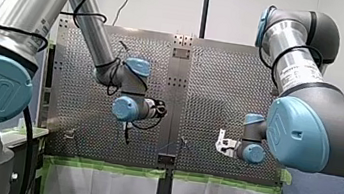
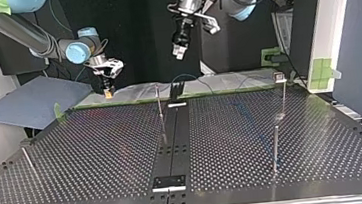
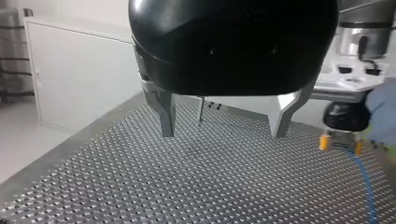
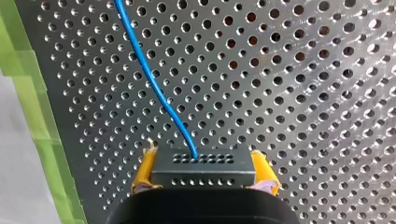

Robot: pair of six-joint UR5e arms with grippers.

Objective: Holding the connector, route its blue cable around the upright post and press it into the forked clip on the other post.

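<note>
Jaws cannot be read in the front view. Our right gripper sits low at right of centre over the perforated table, and our left gripper hangs at left of centre.

In the top view, where the sides are crossed, our right gripper is at the upper left, close over the table's far edge. Our left gripper rides higher at the upper middle. The upright post stands just to the right of our right gripper. The clip post, which we judge by its small head to be the forked one, is well apart at the right. Our right arm is therefore the nearer to the first post.

In the left wrist view our own metal fingers are spread apart with nothing between them. Beside them, the blue cable trails from under our right gripper across the table.

In the right wrist view the yellow pads are clenched on the two ends of the connector, whose long axis lies across the jaws. The cable leaves its front face squarely and runs ahead of the jaws, curving toward the green tape. We judge that the coming move turns on bringing this trailing line against the post.
</note>
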